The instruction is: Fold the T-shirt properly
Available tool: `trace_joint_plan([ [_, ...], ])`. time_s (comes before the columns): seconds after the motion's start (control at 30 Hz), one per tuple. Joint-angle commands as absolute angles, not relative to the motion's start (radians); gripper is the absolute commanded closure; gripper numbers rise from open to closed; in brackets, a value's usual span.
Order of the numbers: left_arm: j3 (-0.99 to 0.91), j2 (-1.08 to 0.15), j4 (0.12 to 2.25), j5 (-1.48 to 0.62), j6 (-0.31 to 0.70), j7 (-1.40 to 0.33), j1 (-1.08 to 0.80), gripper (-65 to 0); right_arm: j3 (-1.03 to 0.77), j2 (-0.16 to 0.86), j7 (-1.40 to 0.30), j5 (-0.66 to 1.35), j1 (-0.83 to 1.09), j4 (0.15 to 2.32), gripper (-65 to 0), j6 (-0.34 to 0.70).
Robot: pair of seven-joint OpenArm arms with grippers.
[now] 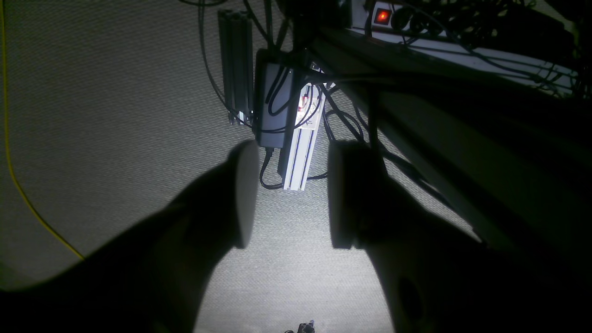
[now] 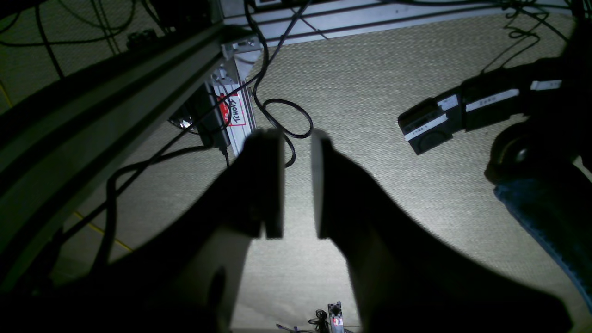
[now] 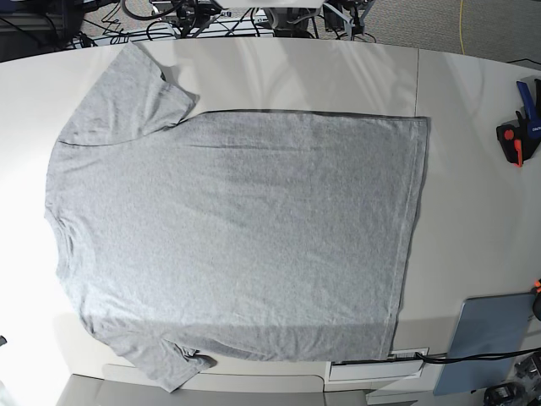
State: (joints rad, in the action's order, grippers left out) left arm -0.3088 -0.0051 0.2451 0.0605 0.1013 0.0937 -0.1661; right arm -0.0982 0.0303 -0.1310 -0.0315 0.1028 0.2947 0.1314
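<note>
From here I read "TCHOV" on the red-and-white label [image 2: 236,109] below my right gripper [image 2: 299,185], whose fingers stand parted around nothing. My left gripper [image 1: 292,194] is released too. The grey T-shirt [image 3: 245,228] lies spread across the table [image 3: 473,220], its hem right.

red-and-blue tool [image 3: 520,127] near the table's right edge

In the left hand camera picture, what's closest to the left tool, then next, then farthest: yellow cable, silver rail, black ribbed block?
1. Silver rail, between the left tool's fingers
2. Black ribbed block, up and left
3. Yellow cable, far left
</note>
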Motion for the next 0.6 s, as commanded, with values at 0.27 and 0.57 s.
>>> trace_joint_plan([
  [0.27, -0.310, -0.007, 0.468, 0.056, 0.115, 0.057, -0.335, -25.5, -0.099, 0.088, -0.195, -0.030, 0.176, 0.356, -11.2, 0.163],
  [0.57, -0.310, -0.072, 0.839, -0.104, 0.229, -0.115, -0.546, -25.3, -0.099, 0.186, -0.322, 0.094, 0.501, 0.864, -11.2, 0.165],
])
